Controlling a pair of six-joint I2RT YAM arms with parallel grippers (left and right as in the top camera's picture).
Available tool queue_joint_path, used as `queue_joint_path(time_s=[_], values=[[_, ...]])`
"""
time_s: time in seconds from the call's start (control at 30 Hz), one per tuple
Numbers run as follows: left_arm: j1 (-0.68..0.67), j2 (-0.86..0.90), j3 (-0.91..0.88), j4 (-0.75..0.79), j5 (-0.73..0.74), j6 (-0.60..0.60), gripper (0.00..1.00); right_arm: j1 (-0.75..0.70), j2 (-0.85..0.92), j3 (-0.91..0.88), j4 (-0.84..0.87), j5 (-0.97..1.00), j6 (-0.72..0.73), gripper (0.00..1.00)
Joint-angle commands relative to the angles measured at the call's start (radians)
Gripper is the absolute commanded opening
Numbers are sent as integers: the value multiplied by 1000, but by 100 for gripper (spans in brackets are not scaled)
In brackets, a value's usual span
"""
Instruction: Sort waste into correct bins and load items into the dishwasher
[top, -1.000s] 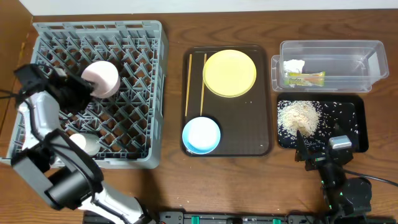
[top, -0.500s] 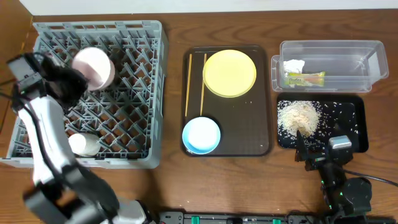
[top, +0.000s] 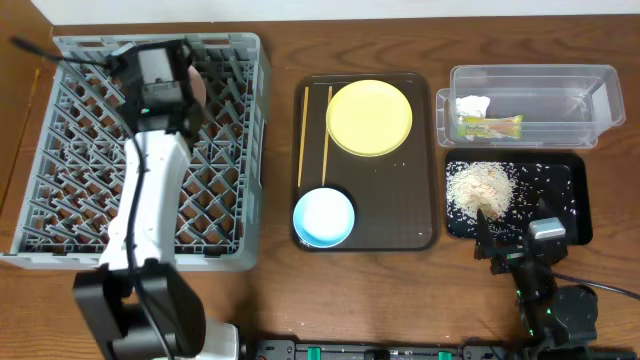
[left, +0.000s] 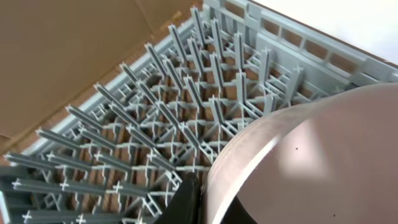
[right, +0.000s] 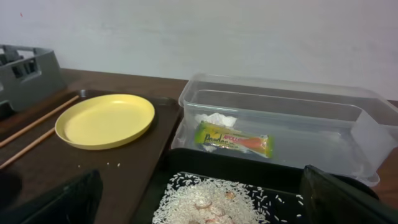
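Swings pale pink bowl (left: 311, 162), clamped in left end effector (top: 183, 85), across rack (top: 60, 150) toward bench's (top: 300, 290) far edge; not yet seated.

The overhead camera is looking straight down on the brown wooden surface (top: 280, 290). The left wrist view is hanging close over the grey plastic dish rack (left: 155, 106); the right wrist view is looking low across the round yellow plate (right: 104, 120), both shared overhead.

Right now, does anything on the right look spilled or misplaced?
Loose grains are scattered over the black tray around the rice heap, and a few lie on the brown serving tray beside the yellow plate. Nothing else stands out.
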Motion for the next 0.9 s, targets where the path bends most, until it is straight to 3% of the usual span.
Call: queue_joint_path(time_s=[0.0,0.3,0.5,0.87], values=[[-47,52,-10,31,-179,76,8,-3,-5,-2,-2,0,8,99],[-179,202,-10,161,-456,325,8,-3,-5,-2,-2,0,7,99],[-180,272,-10,257,-523,476,7,-3,-5,-2,-2,0,8,99],[-252,347,-13,275,-536,514,7,-3,-5,-2,-2,0,8,99]])
